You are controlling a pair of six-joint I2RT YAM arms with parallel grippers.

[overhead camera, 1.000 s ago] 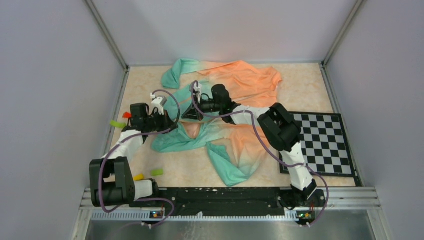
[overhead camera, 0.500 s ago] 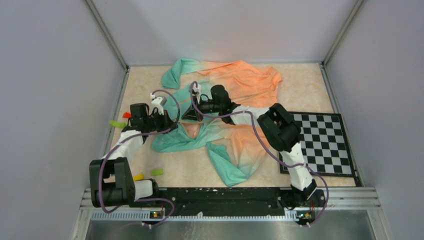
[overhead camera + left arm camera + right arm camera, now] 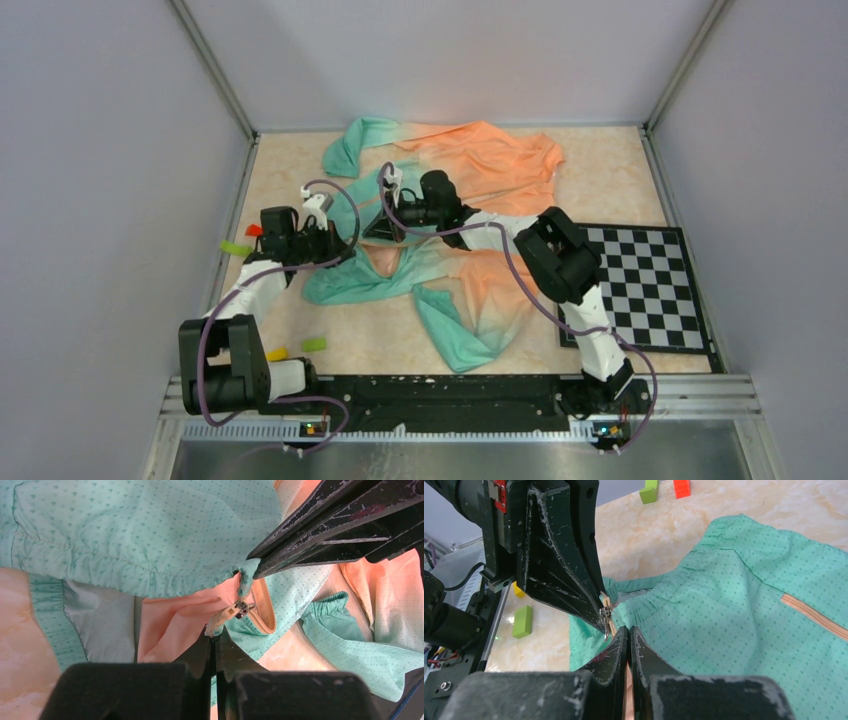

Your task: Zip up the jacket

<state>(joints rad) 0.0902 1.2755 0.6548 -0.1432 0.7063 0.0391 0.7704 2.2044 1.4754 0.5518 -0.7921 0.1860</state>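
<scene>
Since the earlier frames only the right arm's wrist has shifted, slightly toward the left arm. The left arm and the garment lie as before.

1. Left end effector: fingers pressed together, pinching the front edge of the jacket at the zip tape. One zipper slider sits just beyond its fingertips.
2. Right end effector: fingers pressed together on a strip of the same front edge, tip to tip with the left end effector and nearly touching it.
3. Jacket, one: spread crumpled on the tabletop, beneath both end effectors. Its orange part lies beyond and to the right of them, and teal folds lie below them.
4. Small blocks, four:
   - One green block and one red block lie left of the left end effector.
   - One yellow block and a second green block lie on its near side, well apart from it.
5. Checkerboard, one: flat on the tabletop, well to the right of the right end effector.
</scene>
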